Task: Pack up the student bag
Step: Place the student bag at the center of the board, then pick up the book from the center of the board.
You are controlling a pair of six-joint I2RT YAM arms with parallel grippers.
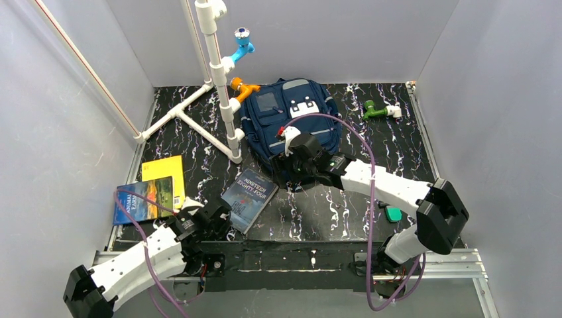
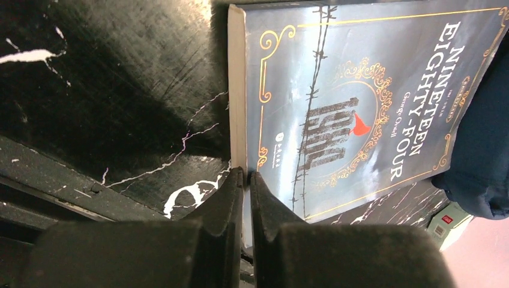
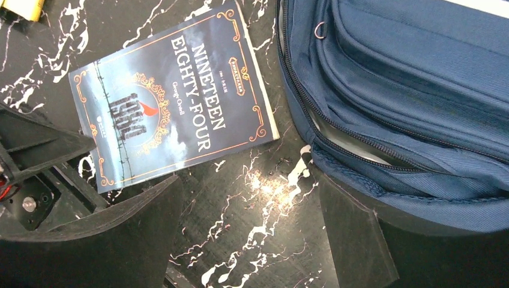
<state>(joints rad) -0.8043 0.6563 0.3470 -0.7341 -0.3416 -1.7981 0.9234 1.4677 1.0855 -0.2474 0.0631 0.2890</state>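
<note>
Left wrist: left gripper [image 2: 246,180] closed at book [image 2: 360,102] corner.

Book cover [image 2: 336,90] reading "NINETEEN EIGHTY-FOUR", "George Orwell", stylised "1984"

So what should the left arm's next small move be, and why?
Probably lift slightly: the left gripper looks shut on the edge of the blue-grey paperback Nineteen Eighty-Four, which lies flat, and the navy fabric backpack sits unzipped beside the open right gripper.

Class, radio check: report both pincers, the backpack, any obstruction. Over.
Left pincer shut at book corner. Right pincer open beside backpack. Backpack partly unzipped. Nothing blocking.
</note>
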